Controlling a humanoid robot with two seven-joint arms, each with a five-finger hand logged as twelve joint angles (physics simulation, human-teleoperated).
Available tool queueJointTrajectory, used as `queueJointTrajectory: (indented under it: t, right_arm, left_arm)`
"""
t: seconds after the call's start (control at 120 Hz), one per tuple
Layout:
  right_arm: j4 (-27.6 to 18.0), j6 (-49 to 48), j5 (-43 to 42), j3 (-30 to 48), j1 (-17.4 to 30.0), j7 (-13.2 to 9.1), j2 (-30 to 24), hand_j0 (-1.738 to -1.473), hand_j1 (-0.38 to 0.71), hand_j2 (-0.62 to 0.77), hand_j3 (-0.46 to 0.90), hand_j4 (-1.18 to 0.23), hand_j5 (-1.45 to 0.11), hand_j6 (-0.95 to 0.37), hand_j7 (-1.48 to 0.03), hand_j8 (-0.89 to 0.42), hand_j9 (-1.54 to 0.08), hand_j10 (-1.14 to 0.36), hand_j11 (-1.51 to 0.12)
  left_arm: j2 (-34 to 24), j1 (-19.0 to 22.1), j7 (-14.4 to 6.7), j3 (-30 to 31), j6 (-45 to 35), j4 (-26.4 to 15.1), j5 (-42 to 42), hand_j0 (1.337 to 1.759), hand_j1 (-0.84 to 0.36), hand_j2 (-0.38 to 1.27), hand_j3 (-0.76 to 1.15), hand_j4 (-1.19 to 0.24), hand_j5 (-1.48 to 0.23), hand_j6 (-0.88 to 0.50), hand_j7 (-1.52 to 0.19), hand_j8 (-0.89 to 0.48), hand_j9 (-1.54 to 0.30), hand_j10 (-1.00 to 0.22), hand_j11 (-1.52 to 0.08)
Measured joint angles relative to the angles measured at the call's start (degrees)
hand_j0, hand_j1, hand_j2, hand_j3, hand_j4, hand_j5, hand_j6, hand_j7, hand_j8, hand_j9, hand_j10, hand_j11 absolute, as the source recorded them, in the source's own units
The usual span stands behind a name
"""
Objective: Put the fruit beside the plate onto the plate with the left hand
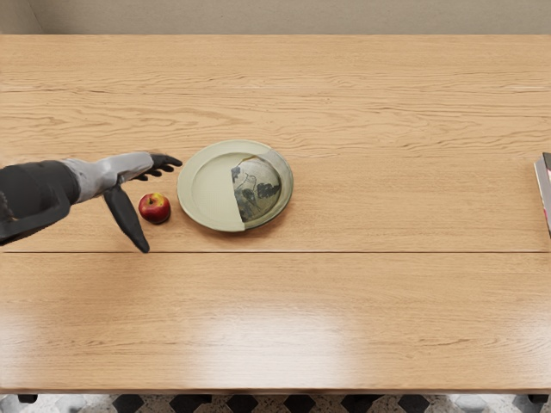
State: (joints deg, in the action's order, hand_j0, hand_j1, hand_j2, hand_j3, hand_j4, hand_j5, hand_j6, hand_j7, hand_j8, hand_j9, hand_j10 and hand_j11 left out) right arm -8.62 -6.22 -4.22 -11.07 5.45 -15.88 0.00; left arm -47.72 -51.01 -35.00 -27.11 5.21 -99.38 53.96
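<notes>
A small red apple (154, 207) lies on the wooden table just left of a pale green plate (207, 185). The plate's right part carries a reflective patterned patch. My left arm comes in from the left edge, and my left hand (142, 191) hangs over the apple's left side. Its fingers (164, 163) reach toward the plate's left rim behind the apple. The thumb (128, 221) points down toward the front, left of the apple. The hand is spread open and holds nothing. The right hand is out of sight.
The wooden table (362, 292) spreads wide around the plate. A grey and red object (545, 189) shows partly at the right edge.
</notes>
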Motion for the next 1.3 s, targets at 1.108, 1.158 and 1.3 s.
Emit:
queueJointTrajectory:
  t: [1.108, 1.158, 1.3]
  right_arm:
    - [0.10, 0.07, 0.00, 0.00, -0.18, -0.02, 0.00, -1.658, -0.35, 0.00, 0.00, 0.00, 0.00, 0.00, 0.00, 0.00, 0.00, 0.00, 0.00]
    - [0.10, 0.07, 0.00, 0.00, -0.18, -0.01, 0.00, -1.658, -0.35, 0.00, 0.00, 0.00, 0.00, 0.00, 0.00, 0.00, 0.00, 0.00, 0.00]
    - [0.10, 0.07, -0.04, 0.00, -0.18, -0.02, 0.00, -1.658, -0.35, 0.00, 0.00, 0.00, 0.00, 0.00, 0.00, 0.00, 0.00, 0.00, 0.00]
  left_arm:
    - [11.60, 6.45, 0.00, 1.53, -12.09, 14.34, 15.47, 1.658, 0.06, 0.05, 0.00, -0.25, -0.31, -0.25, -0.31, -0.25, -0.31, -0.24, -0.31]
    - [11.68, 6.73, 0.00, 1.77, -13.34, 14.37, 15.65, 1.658, 0.04, 0.05, 0.00, -0.26, -0.33, -0.26, -0.33, -0.26, -0.33, -0.26, -0.33]
    - [11.69, 6.18, 0.00, 4.93, -18.58, 14.56, 16.54, 1.658, 0.02, 0.06, 0.00, -0.28, -0.36, -0.28, -0.36, -0.28, -0.36, -0.28, -0.36]
